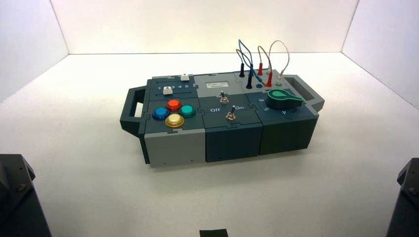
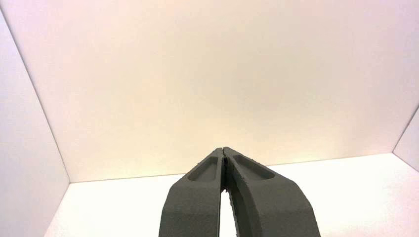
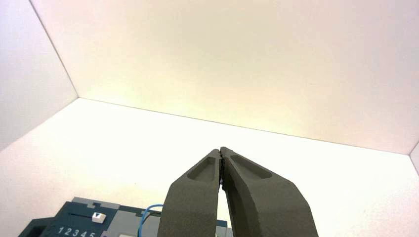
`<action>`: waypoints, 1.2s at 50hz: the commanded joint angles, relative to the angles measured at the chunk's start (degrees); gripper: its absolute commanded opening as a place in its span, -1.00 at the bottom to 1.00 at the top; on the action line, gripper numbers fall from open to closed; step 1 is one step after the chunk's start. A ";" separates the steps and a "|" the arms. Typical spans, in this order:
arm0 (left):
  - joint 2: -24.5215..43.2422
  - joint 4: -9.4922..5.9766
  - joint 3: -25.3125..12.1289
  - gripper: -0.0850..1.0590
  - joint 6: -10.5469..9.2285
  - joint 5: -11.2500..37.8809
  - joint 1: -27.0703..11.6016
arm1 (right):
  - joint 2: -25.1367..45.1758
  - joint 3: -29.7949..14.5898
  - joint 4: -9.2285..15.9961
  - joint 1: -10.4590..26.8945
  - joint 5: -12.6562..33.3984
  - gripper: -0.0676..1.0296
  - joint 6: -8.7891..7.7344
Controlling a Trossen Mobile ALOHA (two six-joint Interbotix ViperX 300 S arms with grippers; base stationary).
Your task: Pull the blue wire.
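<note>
The box (image 1: 217, 116) stands on the white desk (image 1: 99, 197), turned a little so that its right end sits farther from the robot than its left. At the far right of its top, a cluster of wires rises from a panel of sockets. The blue wire (image 1: 245, 55) arches up at the left of that cluster; one of its ends comes down at a blue plug (image 1: 258, 76) near the middle of the panel, and where the other end goes cannot be told. A black wire with black plugs (image 1: 249, 81) stands just beside it, the red wire (image 1: 262, 57) with red plugs is to its right, and a white wire (image 1: 281, 49) loops at the far right. In front of the wires lies a green knob (image 1: 284, 98). The middle section carries two toggle switches (image 1: 230, 116), and the left section holds four round buttons, red (image 1: 173, 104), blue (image 1: 160, 113), green (image 1: 187, 110) and yellow (image 1: 174, 120), with white sliders (image 1: 167, 90) behind them. The left gripper (image 2: 225, 150) hangs above the desk with its fingers (image 2: 197, 197) clenched together on nothing, facing the white back wall. The right gripper (image 3: 220, 150) is likewise pressed closed and empty, held well short of the box; its wrist view shows the slider panel numbered 1 to 5 and a bit of the blue wire low beside the fingers. Neither gripper touches the box or any wire.
</note>
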 commanded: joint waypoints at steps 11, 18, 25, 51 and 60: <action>-3.96 0.18 1.05 -0.91 0.26 0.09 0.35 | -3.69 0.26 0.18 -0.26 1.76 -0.92 0.18; -3.96 0.18 1.67 -0.91 0.18 1.32 0.35 | -4.31 0.18 0.18 -0.26 3.34 -0.91 0.18; -4.04 0.00 1.49 -0.91 -0.18 2.55 0.26 | -4.31 -0.62 0.18 -0.26 5.89 -0.91 0.09; -7.56 -0.09 0.53 -0.91 -0.62 6.50 0.26 | -6.50 -1.41 -0.26 -0.26 8.26 -0.92 -0.26; -8.17 -0.18 0.62 -0.91 -0.88 6.77 0.26 | -6.42 -1.23 -0.35 -0.26 9.58 -0.92 -0.26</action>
